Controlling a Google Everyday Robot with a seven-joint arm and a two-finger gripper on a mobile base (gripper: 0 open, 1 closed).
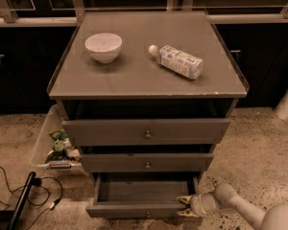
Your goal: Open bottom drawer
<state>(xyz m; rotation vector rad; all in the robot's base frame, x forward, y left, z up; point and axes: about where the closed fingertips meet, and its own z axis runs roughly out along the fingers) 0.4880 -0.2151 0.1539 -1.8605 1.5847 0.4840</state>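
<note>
End effector: the end effector sits low down by the floor, right up against the right end of the bottom drawer's front; from where I stand I cannot tell how wide it is or whether it has hold of the front.
Arm: the pale arm reaches in from the lower right corner, slanting down towards the cabinet.
Bottom drawer: the bottom drawer stands pulled out past the two above it, its shallow grey box showing bare inside.
Floor, left: a black cable trails over the speckled floor beside the cabinet.
Middle drawer: the middle drawer is in, with a small round knob at its centre.
Bin: a pale bin leans at the cabinet's left side, with packets in it.
Top drawer: the top drawer, the tallest front, juts a little forward with a dark gap above it.
Tabletop: the grey tabletop carries two things, well apart.
Bottle: a plastic bottle lies on its side at the right, cap pointing left.
Bowl: a white bowl sits upright at the left.
Behind: dark cabinet doors run along the back.
</note>
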